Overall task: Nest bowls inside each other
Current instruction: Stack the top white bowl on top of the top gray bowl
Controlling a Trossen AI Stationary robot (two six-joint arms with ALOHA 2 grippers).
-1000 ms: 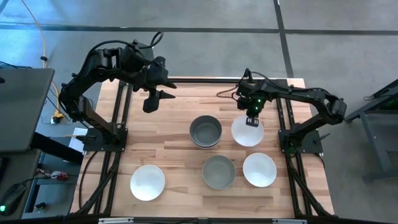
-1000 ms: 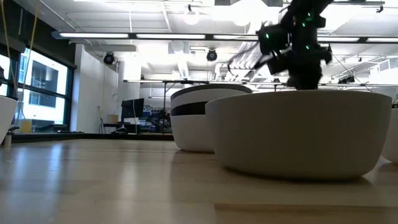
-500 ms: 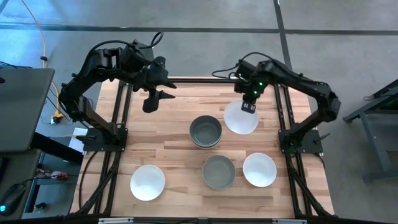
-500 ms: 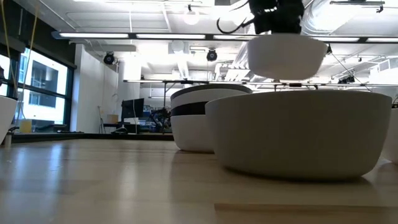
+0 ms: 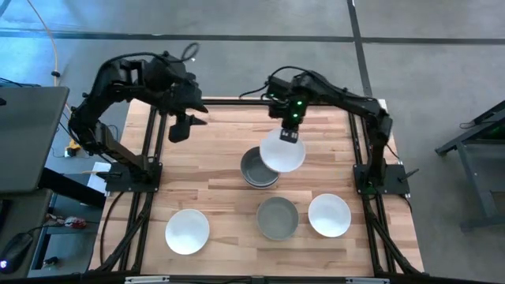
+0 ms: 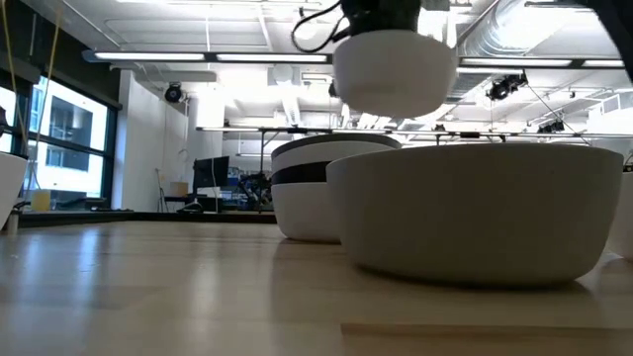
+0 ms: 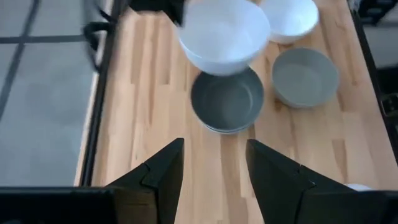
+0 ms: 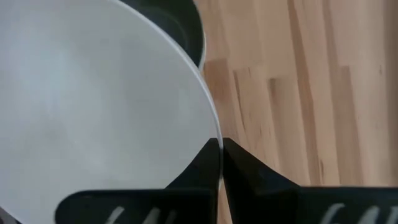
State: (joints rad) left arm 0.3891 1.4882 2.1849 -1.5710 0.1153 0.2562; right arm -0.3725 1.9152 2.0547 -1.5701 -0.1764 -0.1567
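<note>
Going left to right in the high view: the left gripper (image 5: 181,128) drifts left over the back-left of the light wooden slatted table (image 5: 213,177), fingers spread, nothing between them. Near the front-left sits a glossy white round bowl (image 5: 187,230), alone.

Centre: a stack of bowls with a grey one on top (image 5: 256,168) (the low view shows a white body with a dark band below the rim, so at least a few are nested already). In front of it, a single grey round bowl (image 5: 277,217).

The right gripper (image 5: 289,136) holds a glossy white carried bowl (image 5: 283,151) in the air, fingers pressed together on its rim; the right wrist view shows the pinch right at the edge (image 8: 218,151). The carried bowl overlaps the stack's right-back side, not centred over it. In the low view it hangs clear above the stack's rim (image 6: 395,69).

Far right-front: another glossy white round bowl (image 5: 329,214).

Risks, as I judge them: the edge-only pinch on glossy material could slip or let the bowl swing. If released while off-centre, it would land on the stack's rim, tilt, or knock the stack sideways. Lowering too early could clip the rim.
</note>
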